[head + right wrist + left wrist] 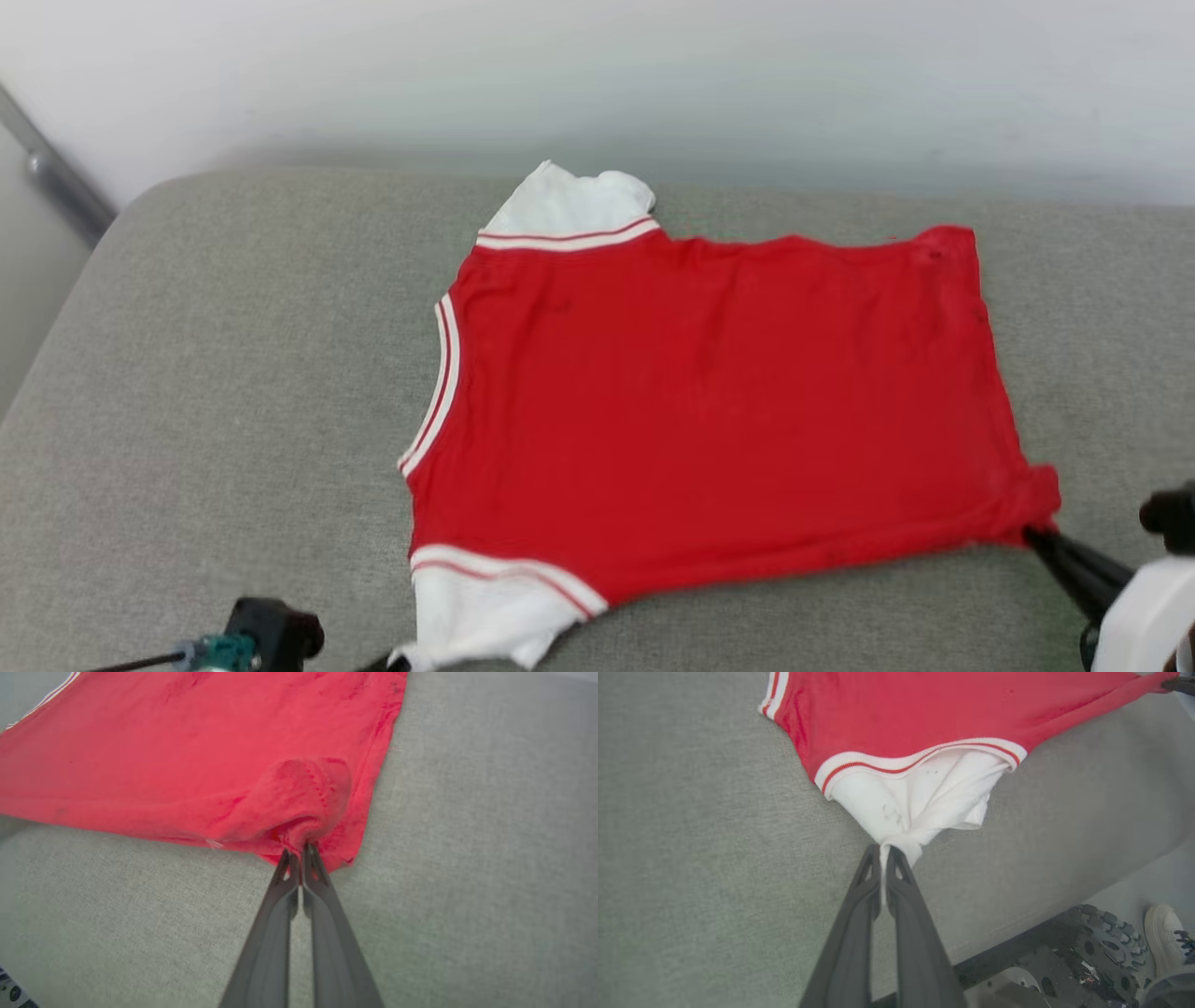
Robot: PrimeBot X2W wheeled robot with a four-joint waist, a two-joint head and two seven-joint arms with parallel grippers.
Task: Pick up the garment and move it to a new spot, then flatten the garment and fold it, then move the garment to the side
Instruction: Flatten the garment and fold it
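In the left wrist view, the left gripper [883, 851] is seen closed tight on the bunched tip of the white short sleeve [920, 798], at 7 o'clock of the red jersey T-shirt [709, 401] with white sleeves and striped trim. The right gripper [299, 851] is likewise clamped shut, on a puckered fold of the red hem corner [303, 788] at 4 o'clock of the garment. The near edge is thus held at both ends, and neither arm is judged the nearer. The garment is spread plain side up on the grey woven cushion [215, 392], its long axis laid from 9 o'clock (neckline) to 3 o'clock (hem), so the body of cloth lies at 12 o'clock from both grippers. A fold is judged to call for the near edge to be carried toward 12 o'clock, both ends together, lest the cloth skew. Nothing is seen on the cushion in that path. Farther off, the second white sleeve [569, 205] is crumpled at 11 o'clock on the far edge and may need smoothing. Beyond it a pale wall [653, 75] is met, with a grey metal bar [56, 177] at 10 o'clock. In the left wrist view a person's pale shoe [1164, 938] is seen on the floor beside the cushion
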